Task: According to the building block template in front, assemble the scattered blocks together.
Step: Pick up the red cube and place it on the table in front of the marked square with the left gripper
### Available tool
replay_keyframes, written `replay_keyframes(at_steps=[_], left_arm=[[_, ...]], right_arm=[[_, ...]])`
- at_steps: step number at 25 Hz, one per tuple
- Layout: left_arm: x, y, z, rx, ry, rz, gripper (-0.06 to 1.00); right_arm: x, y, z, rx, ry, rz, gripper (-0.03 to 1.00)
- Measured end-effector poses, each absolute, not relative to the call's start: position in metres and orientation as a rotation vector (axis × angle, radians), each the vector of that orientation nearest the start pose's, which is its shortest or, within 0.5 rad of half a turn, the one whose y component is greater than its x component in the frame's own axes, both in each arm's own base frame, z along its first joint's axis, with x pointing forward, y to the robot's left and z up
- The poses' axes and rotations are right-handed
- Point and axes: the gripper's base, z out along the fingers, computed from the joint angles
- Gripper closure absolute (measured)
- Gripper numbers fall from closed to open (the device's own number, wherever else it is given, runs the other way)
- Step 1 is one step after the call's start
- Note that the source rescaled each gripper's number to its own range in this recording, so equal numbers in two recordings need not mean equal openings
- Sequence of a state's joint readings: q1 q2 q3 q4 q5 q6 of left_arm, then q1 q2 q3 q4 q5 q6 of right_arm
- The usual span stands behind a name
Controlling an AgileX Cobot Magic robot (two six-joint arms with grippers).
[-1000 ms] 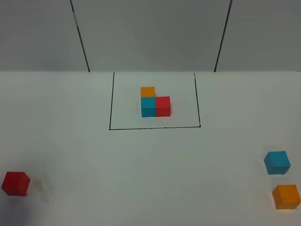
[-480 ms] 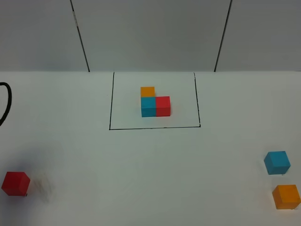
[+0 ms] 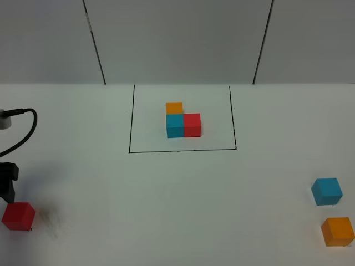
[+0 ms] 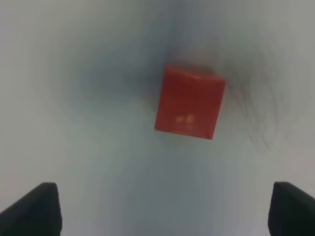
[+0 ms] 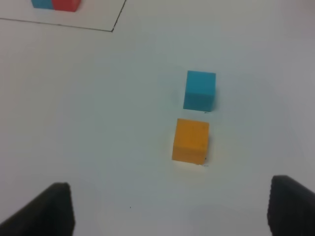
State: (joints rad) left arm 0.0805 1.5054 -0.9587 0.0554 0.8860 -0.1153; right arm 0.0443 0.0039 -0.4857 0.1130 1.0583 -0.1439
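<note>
L gripper (image 4: 160, 210) is seen spread wide w/ nothing held, close by the red cube (image 4: 189, 103) at near-left of table (image 3: 177, 210), R gripper (image 5: 167, 211) likewise wide & empty near the blue cube (image 3: 326, 191) & orange cube (image 3: 338, 231) at near-right, while the template (image 3: 183, 122) is found mid-table inside its black outline (image 3: 183, 149).

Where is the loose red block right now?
In the high view, the red block sits at the near left, by the left gripper, far from the template.
</note>
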Motion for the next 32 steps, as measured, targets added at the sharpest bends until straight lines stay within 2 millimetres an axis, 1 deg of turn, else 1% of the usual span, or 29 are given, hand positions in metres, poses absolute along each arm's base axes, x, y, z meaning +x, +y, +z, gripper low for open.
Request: replay_keyframes(at_steps=[4,10,13,18,21,28,29,32], left_arm=[[0.280,0.026,0.211,-0.237,2.906,0.060,0.03],[0.267,0.025,0.180,-0.225,2.881,0.050,0.03],[0.265,0.024,0.172,-0.219,2.845,0.046,0.03],[0.268,0.024,0.171,-0.212,2.784,0.040,0.05],[0.270,0.024,0.166,-0.212,2.794,0.040,0.05],[0.275,0.024,0.142,-0.214,2.854,0.038,0.07],[0.278,0.025,0.136,-0.213,2.856,0.037,0.08],[0.280,0.025,0.129,-0.212,2.858,0.035,0.08]], right_arm=[[-0.003,0.009,0.274,-0.197,2.046,0.074,0.17],[-0.003,0.009,0.274,-0.197,2.046,0.074,0.17],[-0.003,0.009,0.274,-0.197,2.046,0.074,0.17],[-0.003,0.009,0.274,-0.197,2.046,0.074,0.17],[-0.003,0.009,0.274,-0.197,2.046,0.074,0.17],[-0.003,0.009,0.274,-0.197,2.046,0.074,0.17],[-0.003,0.009,0.274,-0.197,2.046,0.074,0.17],[-0.003,0.009,0.274,-0.197,2.046,0.074,0.17]])
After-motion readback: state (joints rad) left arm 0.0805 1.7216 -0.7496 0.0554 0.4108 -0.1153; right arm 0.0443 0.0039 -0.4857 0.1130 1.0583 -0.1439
